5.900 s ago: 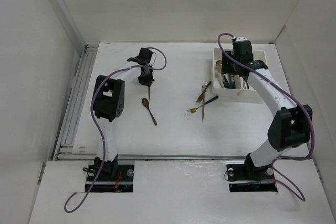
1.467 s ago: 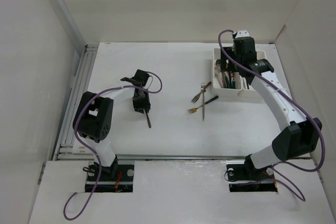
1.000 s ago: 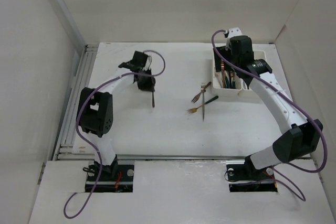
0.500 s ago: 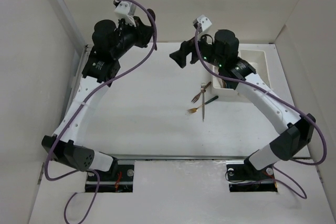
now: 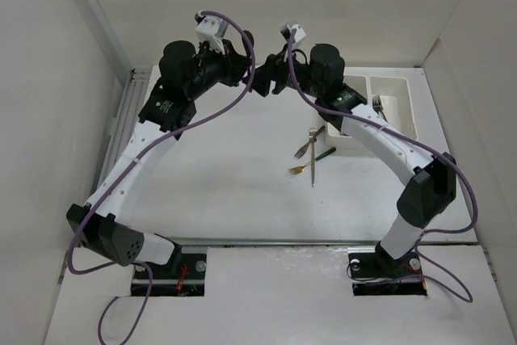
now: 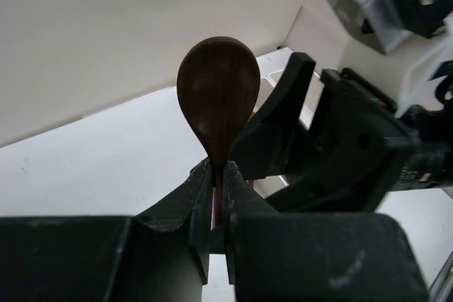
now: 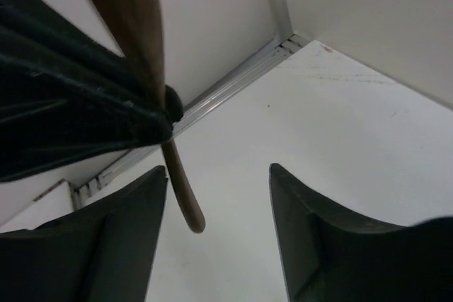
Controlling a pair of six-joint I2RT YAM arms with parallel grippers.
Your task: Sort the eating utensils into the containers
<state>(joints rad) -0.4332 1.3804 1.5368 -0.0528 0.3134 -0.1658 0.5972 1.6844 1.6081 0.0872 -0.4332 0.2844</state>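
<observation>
My left gripper (image 6: pixel 218 172) is shut on the neck of a dark brown spoon (image 6: pixel 216 95), held high above the back of the table with its bowl upright. My right gripper (image 7: pixel 218 171) is open, and the spoon's handle (image 7: pixel 178 190) hangs between its fingers, nearer the left one, touching neither. In the top view the two grippers, left (image 5: pixel 247 70) and right (image 5: pixel 271 80), meet in the air. A copper fork (image 5: pixel 307 145), a gold fork (image 5: pixel 299 170) and a silver fork (image 5: pixel 317 157) lie on the table. The white containers (image 5: pixel 397 119) stand at the back right, with a fork (image 5: pixel 377 103) in one.
The right arm (image 5: pixel 363 123) crosses over the left bin and hides most of it. An aluminium rail (image 5: pixel 121 143) runs along the table's left edge. White walls close in the back and both sides. Purple cables loop off both wrists.
The left gripper has lifted the spoon off the table and swung up and right. The right gripper has left the bins and come left to meet it, its jaws narrowing slightly.
</observation>
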